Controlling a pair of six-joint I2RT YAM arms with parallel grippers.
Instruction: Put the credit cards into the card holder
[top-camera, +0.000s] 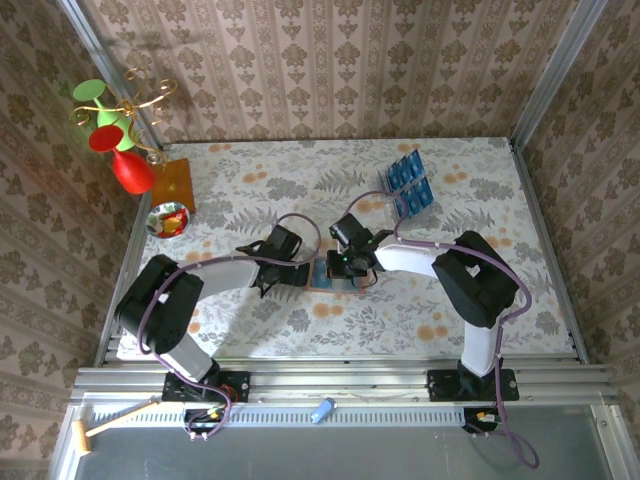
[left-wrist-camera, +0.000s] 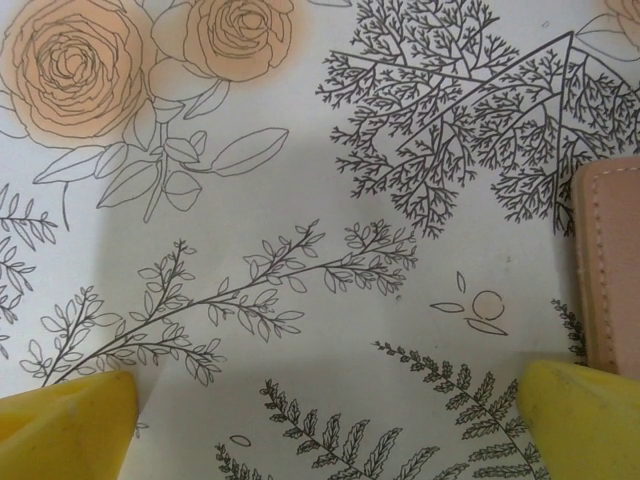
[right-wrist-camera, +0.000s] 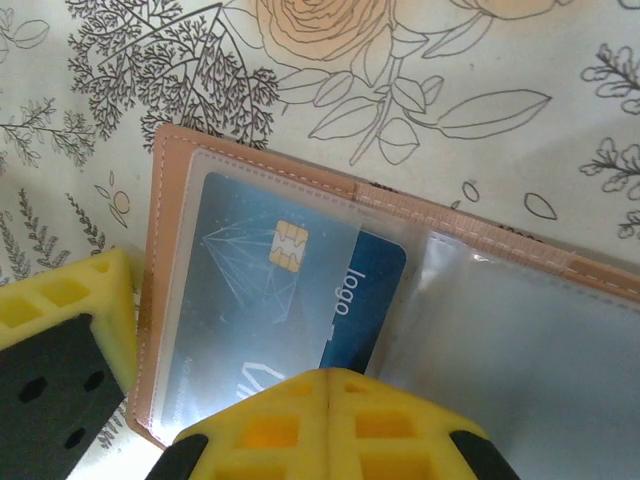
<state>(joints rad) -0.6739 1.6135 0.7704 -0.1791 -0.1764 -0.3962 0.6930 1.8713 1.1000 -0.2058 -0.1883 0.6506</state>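
The card holder (right-wrist-camera: 160, 250) lies open on the floral cloth, salmon leather with clear slots. A blue credit card (right-wrist-camera: 260, 290) with a gold chip sits mostly inside the left slot, its right end sticking out toward the fold. My right gripper (right-wrist-camera: 328, 378) is shut, with its joined yellow tips over the card's near edge and something thin clamped between them. My left gripper (left-wrist-camera: 330, 390) is open over bare cloth, its right finger (left-wrist-camera: 580, 420) beside the holder's edge (left-wrist-camera: 610, 260). From above, both grippers meet at the card holder (top-camera: 325, 277). Several more credit cards (top-camera: 408, 185) stand in a clear rack.
A red and green vase stand (top-camera: 120, 150), an orange-brown wooden board (top-camera: 172, 185) and a small bowl (top-camera: 167, 220) occupy the far left. Patterned walls close off the table at the back and sides. A blue object (top-camera: 322, 410) lies on the front rail.
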